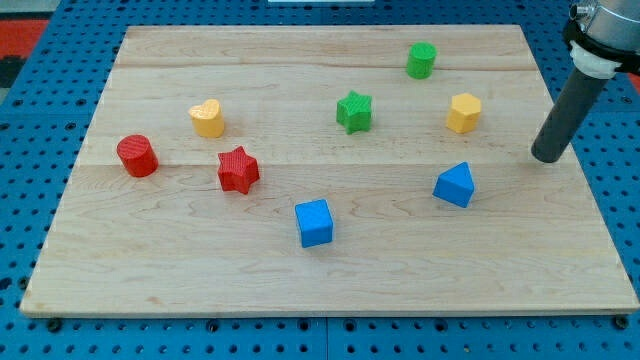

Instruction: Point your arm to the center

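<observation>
My tip (547, 157) rests on the wooden board (200, 270) near its right edge. It stands to the right of the yellow hexagon block (463, 112) and up and right of the blue triangular block (455, 185). It touches no block. A green star (354, 111) lies near the middle of the board, with a green cylinder (422, 60) above it to the right. A blue cube (314, 222) lies below the middle.
A red star (238, 169), a red cylinder (137, 156) and a yellow heart (207, 118) lie on the board's left half. A blue pegboard (30, 150) surrounds the board.
</observation>
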You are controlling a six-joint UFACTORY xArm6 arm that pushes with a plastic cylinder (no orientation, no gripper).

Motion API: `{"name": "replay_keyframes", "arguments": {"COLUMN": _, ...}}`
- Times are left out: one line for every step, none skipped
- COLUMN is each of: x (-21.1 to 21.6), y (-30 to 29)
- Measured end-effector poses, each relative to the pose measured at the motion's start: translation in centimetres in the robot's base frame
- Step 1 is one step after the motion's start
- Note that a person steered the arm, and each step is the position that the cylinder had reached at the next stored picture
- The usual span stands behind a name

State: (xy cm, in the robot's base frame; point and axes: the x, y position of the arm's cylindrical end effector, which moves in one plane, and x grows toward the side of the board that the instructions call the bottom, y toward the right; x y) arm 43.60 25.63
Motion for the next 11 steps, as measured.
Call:
{"name": "replay_keyframes", "arguments": {"x": 0.0, "y": -0.4}}
{"name": "replay_keyframes", "arguments": {"x": 0.0, "y": -5.9}}
{"name": "replay_keyframes", "arguments": {"x": 0.0, "y": -7.9}}
{"name": "replay_keyframes", "arguments": {"x": 0.0, "y": -8.7}}
{"name": "replay_keyframes", "arguments": {"x": 0.0, "y": -12.5}}
{"name": "replay_keyframes", "arguments": {"x": 0.0, "y": -16.0}}
{"name": "replay_keyframes", "arguments": {"x": 0.0, "y": -16.2}}
{"name": "replay_keyframes", "arguments": {"x": 0.0, "y": -16.2}}
{"name": "replay_keyframes", "arguments": {"x": 0.0, "y": -17.4}}
{"name": "replay_keyframes", "arguments": {"x": 0.2, "y": -26.1}}
{"name": "replay_keyframes", "arguments": {"x": 0.2, "y": -26.6}}
